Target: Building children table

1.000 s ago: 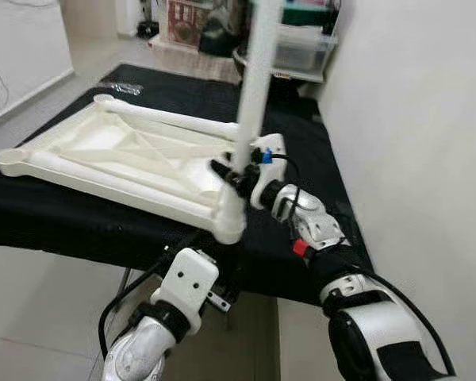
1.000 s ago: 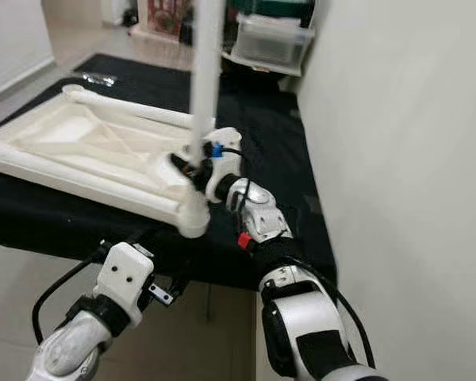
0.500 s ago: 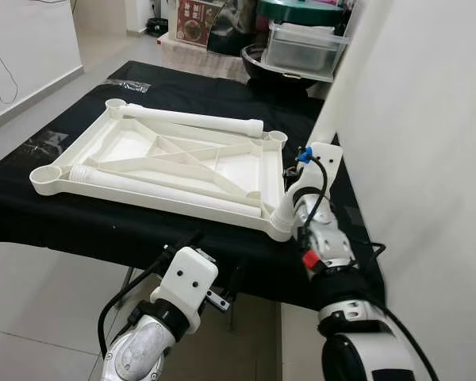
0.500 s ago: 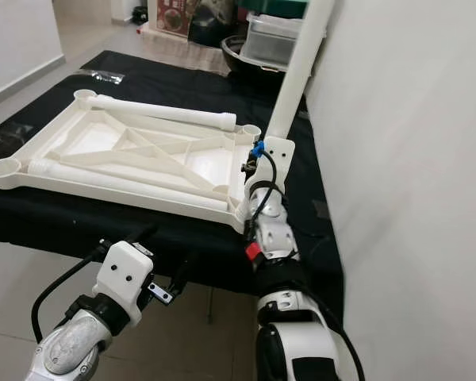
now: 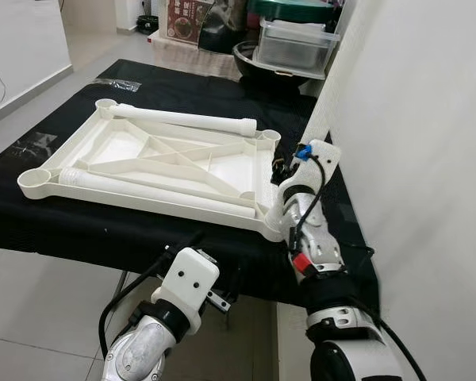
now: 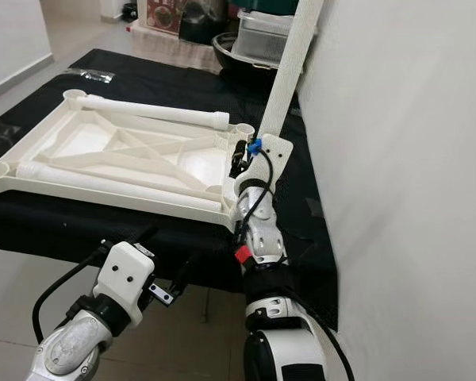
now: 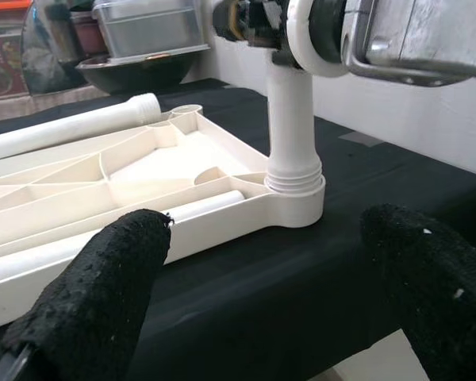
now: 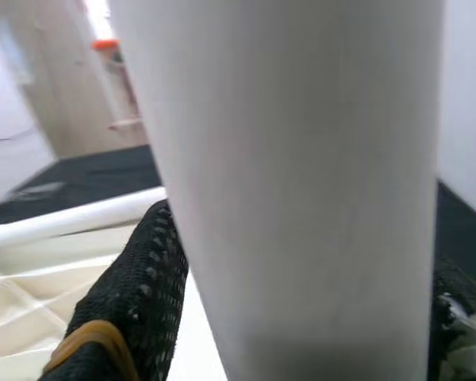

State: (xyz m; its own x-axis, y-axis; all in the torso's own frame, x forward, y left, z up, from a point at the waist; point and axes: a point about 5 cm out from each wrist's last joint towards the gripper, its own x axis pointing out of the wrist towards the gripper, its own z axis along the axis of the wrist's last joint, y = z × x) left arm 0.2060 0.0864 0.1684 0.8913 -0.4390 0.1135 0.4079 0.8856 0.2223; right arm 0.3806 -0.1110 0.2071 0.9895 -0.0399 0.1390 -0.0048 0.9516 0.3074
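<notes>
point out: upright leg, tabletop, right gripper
upright leg [image 6: 289,67], right eye view, mid-shaft.
tabletop [image 5: 155,198], left eye view, near rim.
right gripper [image 8: 293,317], right wrist view, between the fingers, shut on the leg.

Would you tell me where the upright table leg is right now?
The upright leg stands in the tabletop's near right corner socket, by the wall, gripped by the right end effector.

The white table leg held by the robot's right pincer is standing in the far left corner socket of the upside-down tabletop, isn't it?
Not quite. The white table leg held by the right pincer stands in the near right corner socket of the upside-down tabletop, the corner closest to the robot's right arm. The left eye view shows this, and the left wrist view shows the leg's base seated in that socket.
</notes>
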